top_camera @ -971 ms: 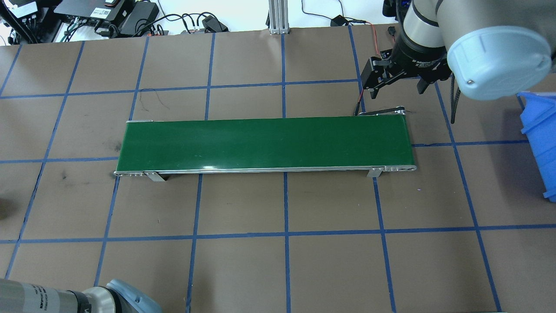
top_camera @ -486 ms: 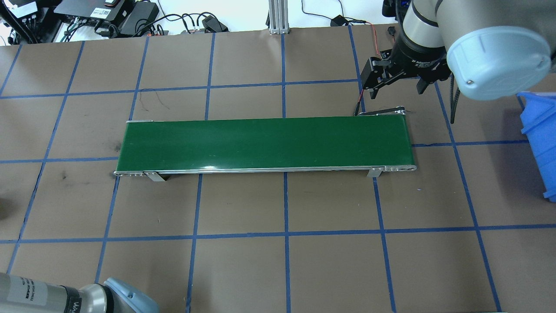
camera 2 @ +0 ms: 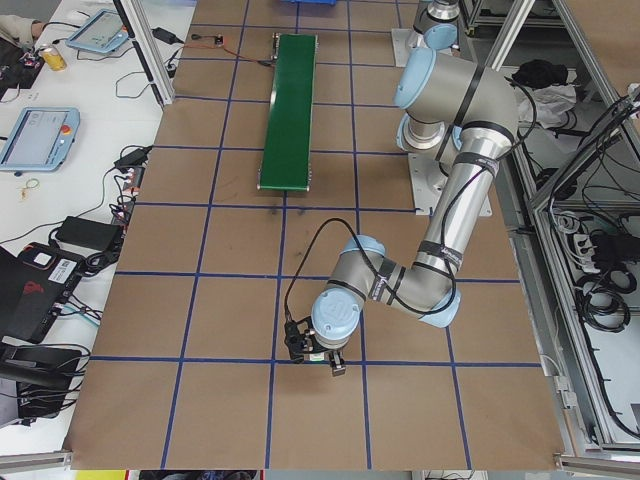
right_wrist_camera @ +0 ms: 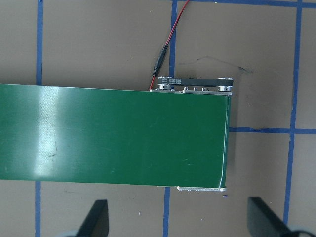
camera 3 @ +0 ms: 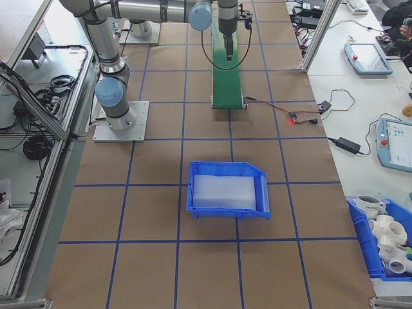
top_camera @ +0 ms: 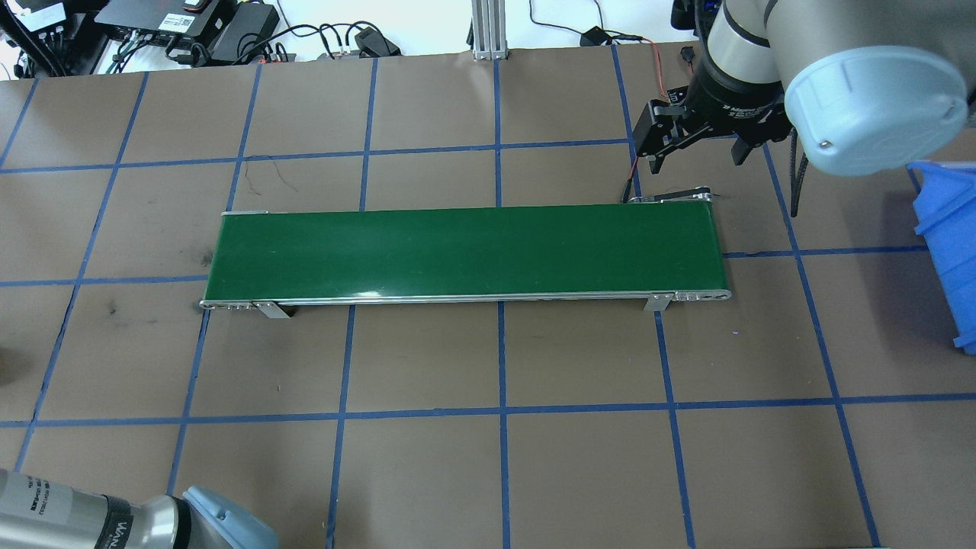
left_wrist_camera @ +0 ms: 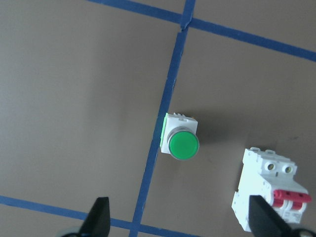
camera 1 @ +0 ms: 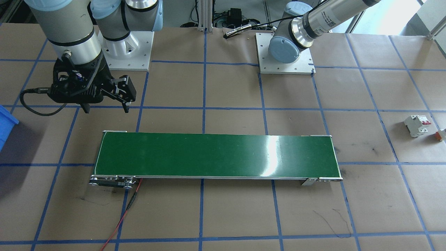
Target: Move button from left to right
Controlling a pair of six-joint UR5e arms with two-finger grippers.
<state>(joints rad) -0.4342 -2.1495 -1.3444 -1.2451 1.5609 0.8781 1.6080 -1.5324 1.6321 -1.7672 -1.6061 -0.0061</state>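
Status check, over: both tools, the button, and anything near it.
Left tool open, above the button, not touching. Right tool open, empty, over the green belt. White breaker block sits close beside the button.

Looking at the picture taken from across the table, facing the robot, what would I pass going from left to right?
Blue bin → right gripper with its jaws apart → green belt → white switch block → button, cut off at the edge.
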